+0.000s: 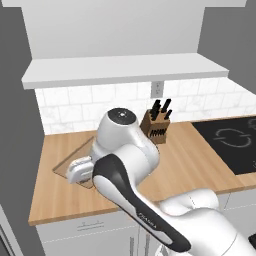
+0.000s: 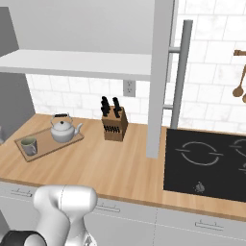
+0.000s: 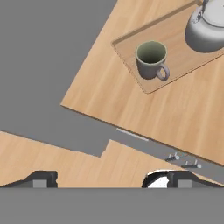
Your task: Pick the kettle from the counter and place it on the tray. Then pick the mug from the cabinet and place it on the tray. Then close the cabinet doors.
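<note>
Left base view. Bench [image 1: 200, 165]: long light-brown wooden top over pale drawer fronts. Tray [image 1: 67, 167]: thin wooden board near the left end, mostly hidden behind the white arm. Knife block [image 1: 156, 127]: wooden, dark handles, stood against the tiled wall. Cooktop [image 1: 232, 142]: black glass, at the right. Cabinet [image 1: 125, 70]: white shelf floor overhead.

Right base view. Kettle [image 2: 64, 129]: silver-grey, upright on the tray [image 2: 48, 144], spout toward the knife block [image 2: 115, 124]. Mug [image 2: 29, 146]: grey, olive inside, upright on the tray's near end, just beside the kettle but apart from it. Both placements judged complete, items spaced so neither crowds the other. Cabinet door [image 2: 161, 72]: light-grey panel seen edge-on, standing open over the bench [image 2: 120, 168], its silver bar handle [image 2: 180, 72] facing right. Closing judged the remaining step. Cooktop [image 2: 206, 163] at the right.

Hand view. Hand [image 3: 109, 179]: released, fingertips spread wide, grasping nothing, held well above and off the bench [image 3: 153, 113] front edge. Mug [image 3: 152, 60]: on the tray [image 3: 175, 39], handle turned toward the tray's rim. Kettle [image 3: 205, 28]: on the tray, partly cut by the frame.
</note>
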Tool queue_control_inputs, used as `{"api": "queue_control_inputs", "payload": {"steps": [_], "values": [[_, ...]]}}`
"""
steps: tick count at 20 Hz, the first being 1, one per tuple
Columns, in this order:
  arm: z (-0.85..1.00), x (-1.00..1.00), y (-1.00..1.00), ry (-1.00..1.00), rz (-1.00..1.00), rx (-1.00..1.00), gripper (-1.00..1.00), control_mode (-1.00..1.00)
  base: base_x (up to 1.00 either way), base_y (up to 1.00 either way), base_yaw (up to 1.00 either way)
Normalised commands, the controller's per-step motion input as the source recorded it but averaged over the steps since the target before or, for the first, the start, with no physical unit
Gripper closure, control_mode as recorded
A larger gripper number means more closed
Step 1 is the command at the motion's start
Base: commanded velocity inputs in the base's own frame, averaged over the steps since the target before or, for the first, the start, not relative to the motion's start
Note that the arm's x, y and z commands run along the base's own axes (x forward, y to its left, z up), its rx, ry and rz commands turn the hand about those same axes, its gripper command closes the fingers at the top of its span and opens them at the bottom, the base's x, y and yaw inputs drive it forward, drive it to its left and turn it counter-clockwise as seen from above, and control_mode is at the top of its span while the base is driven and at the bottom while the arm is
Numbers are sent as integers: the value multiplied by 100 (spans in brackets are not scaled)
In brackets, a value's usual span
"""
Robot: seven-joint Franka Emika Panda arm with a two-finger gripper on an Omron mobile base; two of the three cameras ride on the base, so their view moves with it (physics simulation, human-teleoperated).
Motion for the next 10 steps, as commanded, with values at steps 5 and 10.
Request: {"api": "queue_control_inputs", "payload": {"steps": [5, 10], "values": [[12, -44, 30, -5, 0, -15, -100, -100, 0, 0, 0], [0, -13, 16, -1, 0, -11, -100, -100, 0, 0, 0]]}}
